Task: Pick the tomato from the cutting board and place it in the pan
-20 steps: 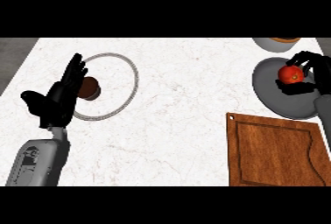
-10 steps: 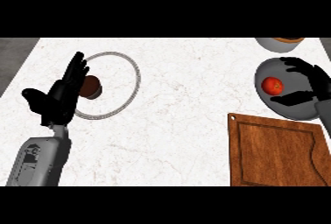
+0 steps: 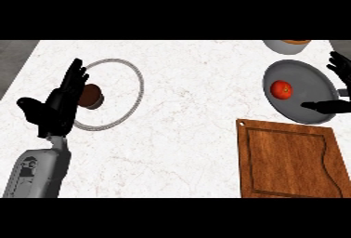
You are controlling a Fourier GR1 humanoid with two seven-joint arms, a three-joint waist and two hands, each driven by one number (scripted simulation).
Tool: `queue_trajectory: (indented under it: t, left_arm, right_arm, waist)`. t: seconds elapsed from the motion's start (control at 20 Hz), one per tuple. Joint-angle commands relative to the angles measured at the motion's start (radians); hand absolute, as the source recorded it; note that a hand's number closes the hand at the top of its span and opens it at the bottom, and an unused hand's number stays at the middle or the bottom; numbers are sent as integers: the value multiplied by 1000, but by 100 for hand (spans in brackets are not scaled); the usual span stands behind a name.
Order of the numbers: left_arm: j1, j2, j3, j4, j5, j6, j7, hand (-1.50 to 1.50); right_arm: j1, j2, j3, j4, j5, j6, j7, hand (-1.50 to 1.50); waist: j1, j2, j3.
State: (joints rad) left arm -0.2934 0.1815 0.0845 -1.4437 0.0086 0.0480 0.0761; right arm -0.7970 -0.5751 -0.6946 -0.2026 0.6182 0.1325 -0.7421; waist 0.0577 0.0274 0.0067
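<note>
The right robot hand (image 3: 330, 105) has drawn back off the tomato (image 3: 282, 89) toward the view's right edge, its fingers now spread and holding nothing. On the white marble tabletop (image 3: 185, 102), a wooden cutting board (image 3: 288, 160) lies just below that hand. The grey pan (image 3: 305, 76) sits at the hand's left, with the tomato resting inside it, clear of the fingers. The left robot hand (image 3: 58, 107) rests open over a glass lid (image 3: 118, 93), beside its brown knob (image 3: 90, 96).

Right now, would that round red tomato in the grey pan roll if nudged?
Likely yes: the round red tomato lies loose on the floor of the grey round pan. The raised rim would probably stop it.
</note>
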Motion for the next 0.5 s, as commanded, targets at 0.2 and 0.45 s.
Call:
queue_trajectory:
  t: [0.2,0.45]
  left_arm:
    - [32,-17,-10,-12,-18,21,-3,0]
    - [17,4,7,-31,-7,14,34,0]
  right_arm:
    - [115,-174,-57,57,-87,413,-158,-150]
    - [178,-224,-43,22,-111,528,-218,-150]
  waist:
    - [-31,-11,-1]
    - [-52,-23,-3]
